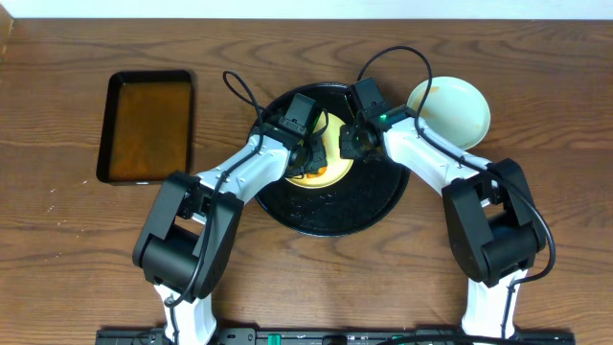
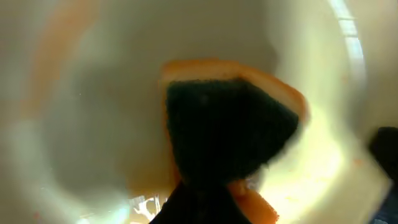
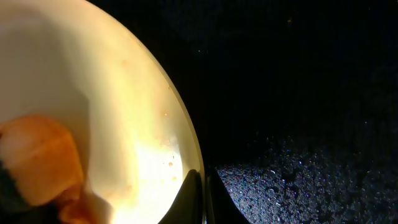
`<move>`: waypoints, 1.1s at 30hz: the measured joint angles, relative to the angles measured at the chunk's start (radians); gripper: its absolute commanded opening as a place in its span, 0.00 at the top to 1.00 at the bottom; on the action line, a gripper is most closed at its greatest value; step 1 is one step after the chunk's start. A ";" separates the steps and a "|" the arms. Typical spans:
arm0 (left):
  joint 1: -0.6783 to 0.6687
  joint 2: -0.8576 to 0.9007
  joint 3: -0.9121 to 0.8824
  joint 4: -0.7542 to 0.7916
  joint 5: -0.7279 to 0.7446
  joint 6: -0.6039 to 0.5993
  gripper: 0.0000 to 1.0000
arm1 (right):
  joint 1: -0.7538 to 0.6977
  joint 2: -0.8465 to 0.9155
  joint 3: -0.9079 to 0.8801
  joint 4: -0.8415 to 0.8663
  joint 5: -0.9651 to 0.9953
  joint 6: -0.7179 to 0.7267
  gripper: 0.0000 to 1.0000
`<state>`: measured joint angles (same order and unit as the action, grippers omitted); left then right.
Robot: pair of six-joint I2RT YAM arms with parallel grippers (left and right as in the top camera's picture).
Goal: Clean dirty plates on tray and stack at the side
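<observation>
While the yellow plate lies on the tray, the right gripper pinches the plate's rim, jaws almost shut. The left gripper, clamped on a sponge, presses it against the plate's face. One green plate: just beside the tray's right rim.

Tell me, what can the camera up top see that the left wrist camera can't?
Only the overhead view shows the large round black tray, the small rectangular black tray of brown liquid and the pale green round plate. Only the left wrist view shows the orange sponge with a dark green face up close. Both show the pale yellow round plate.
</observation>
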<state>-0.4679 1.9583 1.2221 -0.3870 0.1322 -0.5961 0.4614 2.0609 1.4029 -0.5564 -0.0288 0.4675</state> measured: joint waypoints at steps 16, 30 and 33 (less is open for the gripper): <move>0.082 -0.240 0.016 -0.130 -0.410 0.095 0.92 | 0.008 0.000 0.000 0.001 -0.015 0.000 0.99; 0.440 -0.508 0.018 -0.330 -0.109 0.076 0.92 | 0.014 -0.191 -0.007 0.006 0.189 -0.211 0.99; 0.518 -0.505 0.018 -0.325 -0.010 0.076 0.92 | 0.064 -0.339 -0.006 0.009 0.304 -0.280 0.99</move>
<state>0.0498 1.4532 1.2400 -0.7124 0.1226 -0.5201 0.5259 1.7222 1.3968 -0.5472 0.2756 0.1879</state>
